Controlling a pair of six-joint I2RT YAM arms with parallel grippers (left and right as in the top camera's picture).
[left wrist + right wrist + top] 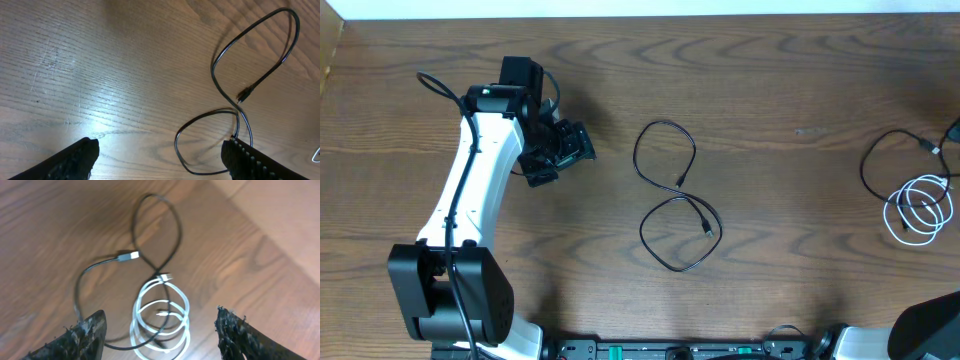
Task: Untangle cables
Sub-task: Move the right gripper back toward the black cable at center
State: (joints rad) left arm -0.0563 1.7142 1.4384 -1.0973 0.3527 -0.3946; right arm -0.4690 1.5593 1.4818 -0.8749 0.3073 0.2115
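One black cable [706, 222] lies alone in a loose figure-eight at the table's middle. It also shows in the left wrist view [244, 94]. My left gripper [560, 150] is open and empty, to the left of that cable. In its own view the left gripper [160, 160] has the cable's lower loop beside the right finger, not touching. A second black cable [868, 165] and a coiled white cable [888, 212] lie crossed over each other at the right edge. My right gripper [160, 335] is open above the white coil [164, 277] and the black cable's plug [127, 256].
The wooden table [790, 80] has its back edge along the top of the overhead view. The left arm's white link [475, 190] and base [450, 295] stand at the front left. The right arm's base [930, 325] is at the front right corner.
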